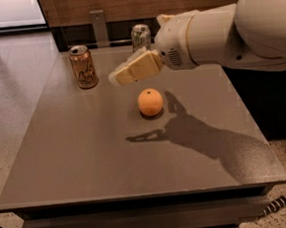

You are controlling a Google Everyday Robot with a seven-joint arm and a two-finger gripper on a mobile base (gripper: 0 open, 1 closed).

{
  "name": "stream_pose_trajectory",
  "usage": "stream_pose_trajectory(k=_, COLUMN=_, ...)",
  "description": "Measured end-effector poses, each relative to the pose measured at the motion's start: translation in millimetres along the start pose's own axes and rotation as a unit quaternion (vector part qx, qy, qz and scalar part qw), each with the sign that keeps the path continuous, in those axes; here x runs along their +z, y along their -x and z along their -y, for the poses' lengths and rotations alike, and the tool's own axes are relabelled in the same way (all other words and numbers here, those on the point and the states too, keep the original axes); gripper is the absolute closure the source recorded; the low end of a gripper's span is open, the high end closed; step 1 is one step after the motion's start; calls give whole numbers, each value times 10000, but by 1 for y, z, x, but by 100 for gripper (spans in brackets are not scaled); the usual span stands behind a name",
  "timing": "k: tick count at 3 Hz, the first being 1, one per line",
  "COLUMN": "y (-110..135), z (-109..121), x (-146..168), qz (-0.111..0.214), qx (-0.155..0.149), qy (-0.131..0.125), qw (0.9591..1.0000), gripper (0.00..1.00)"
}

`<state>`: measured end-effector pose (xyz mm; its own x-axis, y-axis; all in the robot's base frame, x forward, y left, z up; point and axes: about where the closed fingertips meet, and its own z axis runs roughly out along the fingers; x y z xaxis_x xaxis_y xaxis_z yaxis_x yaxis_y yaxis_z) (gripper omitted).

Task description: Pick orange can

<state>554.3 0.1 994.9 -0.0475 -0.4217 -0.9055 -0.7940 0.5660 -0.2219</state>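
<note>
Orange can (83,67) upright, axis vertical; gripper (119,77) mid-air nearby, apart.

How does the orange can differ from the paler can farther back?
The orange can is copper with dark cursive lettering; the pale can is greenish-white. The orange can stands left and nearer; the pale can stands at the far edge, its base hidden by the gripper, which hovers right of the orange can. Both stand upright with silver tops.
</note>
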Motion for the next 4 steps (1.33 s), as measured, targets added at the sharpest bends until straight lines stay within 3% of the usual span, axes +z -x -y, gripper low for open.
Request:
stream_pose_trajectory(k=2, y=8, z=18, x=101, qz=451, qx=114, qy=266, qw=9986, gripper=0)
stream_pose_trajectory(k=4, y=-1, z=8, x=180, qz=925, qx=357, qy=432, qw=9941, gripper=0)
